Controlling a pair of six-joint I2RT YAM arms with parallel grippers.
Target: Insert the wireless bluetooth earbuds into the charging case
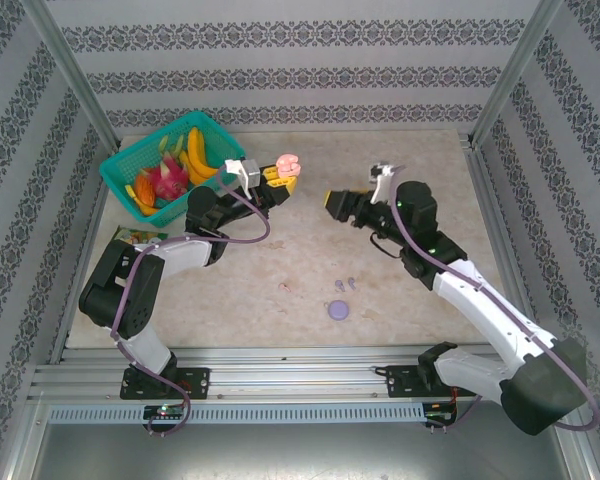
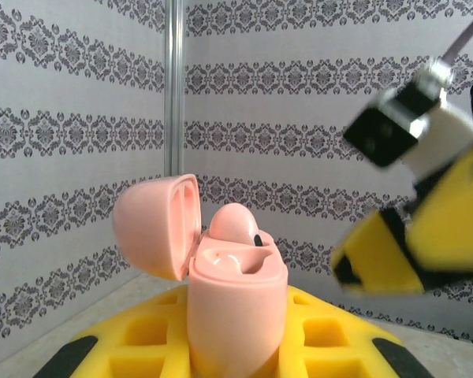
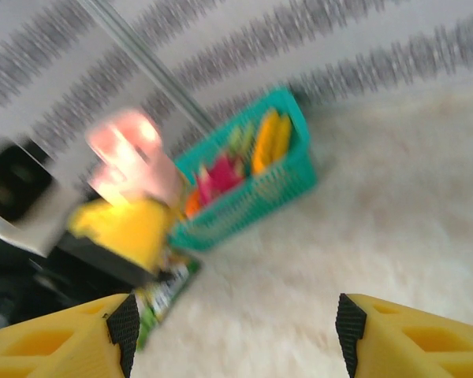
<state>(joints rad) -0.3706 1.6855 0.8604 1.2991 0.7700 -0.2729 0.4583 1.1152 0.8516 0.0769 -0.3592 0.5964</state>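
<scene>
No word, number or brand can be read anywhere: the green packet (image 1: 138,236) lying just beside the basket (image 1: 130,153) carries printing, but it is too small in the top view and too blurred in the right wrist view to make out.

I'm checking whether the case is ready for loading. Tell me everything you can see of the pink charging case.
The pink charging case is a rounded, glossy plastic shell, standing upright in the left claw, which is shut on its lower body. Its hinged lid is swung open, to the left in the left wrist view. One pink earbud sticks up from the case; the well beside it looks empty.
</scene>
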